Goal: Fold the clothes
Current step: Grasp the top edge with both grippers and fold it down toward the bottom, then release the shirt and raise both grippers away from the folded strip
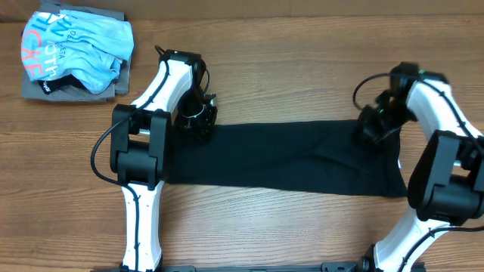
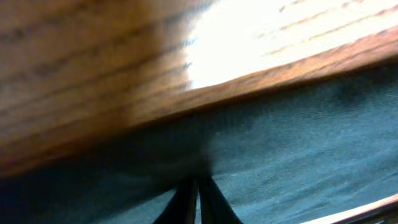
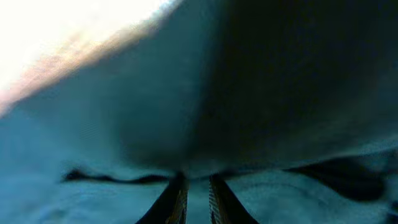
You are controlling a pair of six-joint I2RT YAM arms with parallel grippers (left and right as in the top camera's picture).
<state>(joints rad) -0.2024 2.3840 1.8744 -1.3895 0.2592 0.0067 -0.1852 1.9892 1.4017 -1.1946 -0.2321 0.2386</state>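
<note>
The black T-shirt (image 1: 295, 159) lies as a long flat band across the middle of the wooden table. My left gripper (image 1: 198, 121) is at its far left corner, its fingers (image 2: 199, 183) shut on the fabric edge (image 2: 298, 143). My right gripper (image 1: 370, 128) is at the far right corner, its fingers (image 3: 196, 180) closing on a raised fold of the fabric (image 3: 124, 112). A white label shows at the shirt's right edge.
A light blue shirt with coral and white lettering (image 1: 76, 47) lies crumpled on a grey folded garment (image 1: 34, 89) at the far left corner. Bare wood table (image 1: 302, 60) lies behind the shirt and in front of it.
</note>
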